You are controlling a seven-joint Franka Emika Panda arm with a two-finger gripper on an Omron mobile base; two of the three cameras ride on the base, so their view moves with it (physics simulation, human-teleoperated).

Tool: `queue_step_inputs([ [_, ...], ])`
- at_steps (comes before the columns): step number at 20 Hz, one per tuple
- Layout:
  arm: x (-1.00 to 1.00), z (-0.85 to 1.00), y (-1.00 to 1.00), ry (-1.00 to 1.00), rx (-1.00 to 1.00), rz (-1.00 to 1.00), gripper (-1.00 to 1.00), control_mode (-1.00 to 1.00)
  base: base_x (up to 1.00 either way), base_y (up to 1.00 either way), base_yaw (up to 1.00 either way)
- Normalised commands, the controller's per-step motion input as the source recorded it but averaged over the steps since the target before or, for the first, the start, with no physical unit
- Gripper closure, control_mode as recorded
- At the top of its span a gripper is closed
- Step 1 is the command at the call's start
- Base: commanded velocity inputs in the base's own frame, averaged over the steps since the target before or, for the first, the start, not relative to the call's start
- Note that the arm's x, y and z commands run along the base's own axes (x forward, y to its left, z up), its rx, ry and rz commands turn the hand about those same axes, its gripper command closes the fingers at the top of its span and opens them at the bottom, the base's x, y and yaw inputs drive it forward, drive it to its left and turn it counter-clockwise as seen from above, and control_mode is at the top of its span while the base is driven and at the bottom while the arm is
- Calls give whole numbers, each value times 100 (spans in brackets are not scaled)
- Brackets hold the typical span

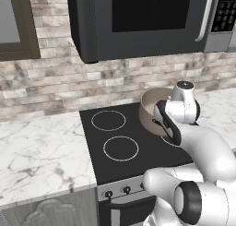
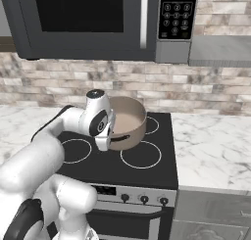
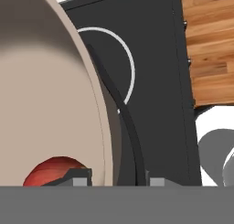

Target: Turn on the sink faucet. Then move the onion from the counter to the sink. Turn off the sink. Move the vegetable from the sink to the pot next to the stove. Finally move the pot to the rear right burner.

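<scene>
Grey-brown pot [image 2: 128, 122] above the stove's [image 2: 147, 173] right half, onion [image 3: 54, 172] inside; the open tool [image 3: 119, 181] straddles its rim wall for moving it toward the rear right burner [image 2: 151, 125].

Base views flank stove [image 1: 138, 146]; hand view close along pot [image 3: 55, 104] rim.

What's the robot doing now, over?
End effector open astride pot rim. Onion inside pot. Pot above stove, right side. Nothing in the way.
</scene>
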Motion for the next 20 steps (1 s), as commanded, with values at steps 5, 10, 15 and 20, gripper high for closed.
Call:
queue_step_inputs([
  [5,59,0,-36,0,1,0,100,-100,0,0,0],
  [10,54,-3,-16,0,0,3,100,-100,0,0,0],
  [15,45,-19,-13,-1,0,3,100,-100,0,0,0],
  [20,59,-11,-7,0,0,2,100,-100,0,0,0],
])
